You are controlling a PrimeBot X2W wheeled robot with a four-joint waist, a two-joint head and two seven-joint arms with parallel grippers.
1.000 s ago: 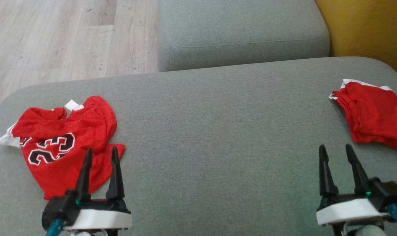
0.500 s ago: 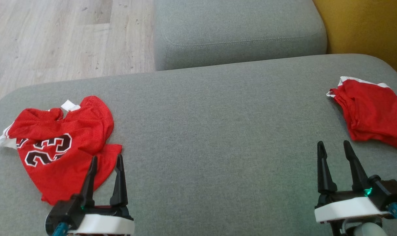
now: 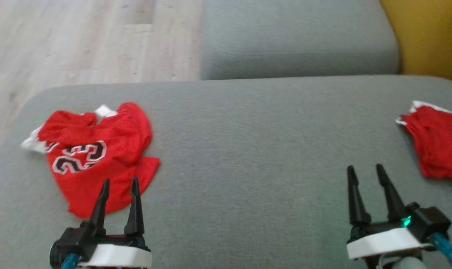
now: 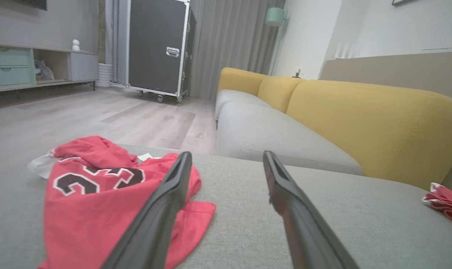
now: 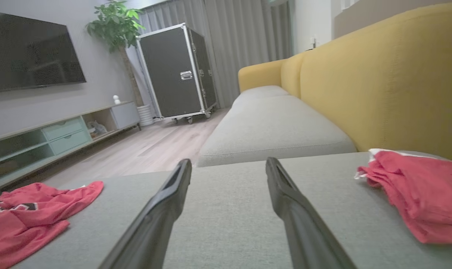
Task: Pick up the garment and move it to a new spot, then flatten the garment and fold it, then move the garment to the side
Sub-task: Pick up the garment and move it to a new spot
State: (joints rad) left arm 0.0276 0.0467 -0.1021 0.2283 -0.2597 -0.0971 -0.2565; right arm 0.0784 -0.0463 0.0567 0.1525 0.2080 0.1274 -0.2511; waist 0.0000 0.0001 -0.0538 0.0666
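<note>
Jaws of the left pincer point(image 3: 120, 179) stand wide apart with nothing between them, low at the left of the head view. Its tips overlap the near edge of the red jersey point(image 3: 99, 157), though whether they touch the cloth cannot be told. The right pincer point(image 3: 364, 167), low at the right, is just as widely spread and also empty, hovering over bare grey seat cushion point(image 3: 256, 149). The jersey lies crumpled on the left part of that cushion, its black, white-edged number facing up and a strip of white trim poking out at its far left. In the left wrist view the near folds spread under and beside the pincer's left finger. Well apart from it, at the cushion's right edge and just beyond the right pincer, sits a second red garment point(image 3: 439, 149) with a white border, folded into a compact stack. Farther back a second grey cushion point(image 3: 297, 37) butts against the first, with a yellow backrest point(image 3: 431, 33) to its right and pale wood floor point(image 3: 80, 45) to its left. Beyond that, the right wrist view shows a black wheeled case point(image 5: 177, 71), a leafy plant point(image 5: 115, 22) and a dark television point(image 5: 31, 52) on the wall.
</note>
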